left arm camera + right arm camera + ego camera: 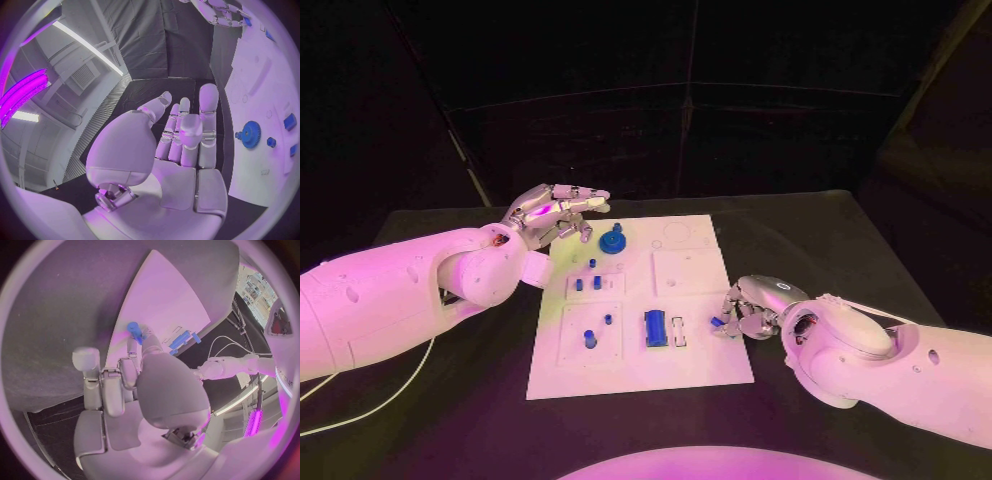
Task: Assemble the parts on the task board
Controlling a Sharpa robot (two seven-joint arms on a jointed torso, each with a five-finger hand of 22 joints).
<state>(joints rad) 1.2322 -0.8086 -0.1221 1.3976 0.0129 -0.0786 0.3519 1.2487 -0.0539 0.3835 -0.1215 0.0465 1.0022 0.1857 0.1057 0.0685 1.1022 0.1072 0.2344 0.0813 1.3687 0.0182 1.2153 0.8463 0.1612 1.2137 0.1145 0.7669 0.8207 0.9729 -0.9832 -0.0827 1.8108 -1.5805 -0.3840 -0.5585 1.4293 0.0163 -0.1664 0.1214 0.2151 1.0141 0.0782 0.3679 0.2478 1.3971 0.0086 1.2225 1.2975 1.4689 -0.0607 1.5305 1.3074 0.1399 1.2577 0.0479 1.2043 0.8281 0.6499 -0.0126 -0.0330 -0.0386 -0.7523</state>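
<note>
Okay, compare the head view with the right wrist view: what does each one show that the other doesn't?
The head view alone shows the blue gear near the task board's far edge, with the left hand hovering beside it, fingers apart and holding nothing. The right wrist view alone shows closely the small blue part pinched at the right hand's fingertips. Both show the board, the right hand and the long blue bar.

The right hand (750, 312) leaves much of the small blue part (717, 323) at its fingertips in view, so its short cylindrical shape can be told. The blue pieces (589, 284) on the white board (689, 365) are a gear, several small pegs and a long bar.
</note>
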